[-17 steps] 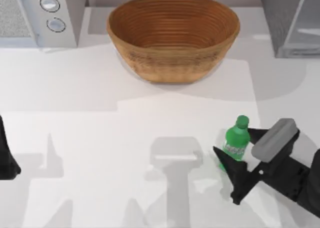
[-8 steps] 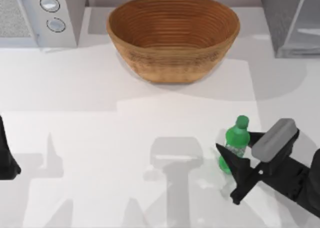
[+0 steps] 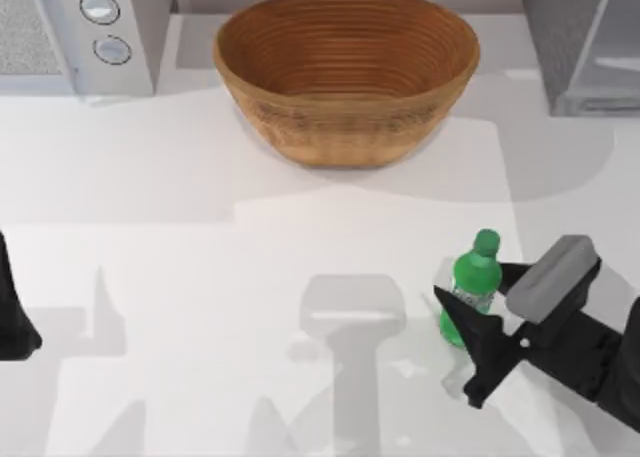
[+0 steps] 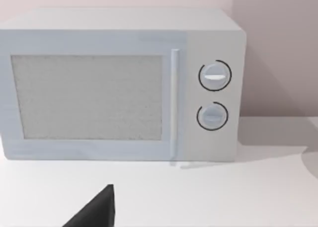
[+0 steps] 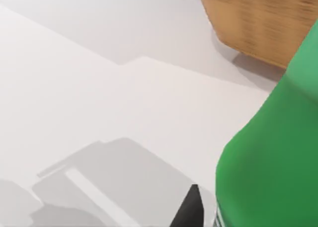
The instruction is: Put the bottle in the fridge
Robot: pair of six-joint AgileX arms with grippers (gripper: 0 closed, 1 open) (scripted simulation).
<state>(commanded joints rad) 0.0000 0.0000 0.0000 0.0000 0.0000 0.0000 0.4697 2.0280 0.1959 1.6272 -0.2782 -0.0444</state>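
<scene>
Between right gripper (image 3: 478,302) fingers — bottle (image 3: 472,289) upright, cap up

The bottle (image 3: 474,282) looked smooth green plastic; the basket (image 3: 346,75) was ribbed woven wicker; the bench (image 3: 200,277) was matt white

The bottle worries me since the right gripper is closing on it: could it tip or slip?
Standing upright and narrow, the bottle probably tips easily if nudged high. Its smooth green plastic may slip, so the right gripper, straddling its lower body, seems sensibly placed.
</scene>
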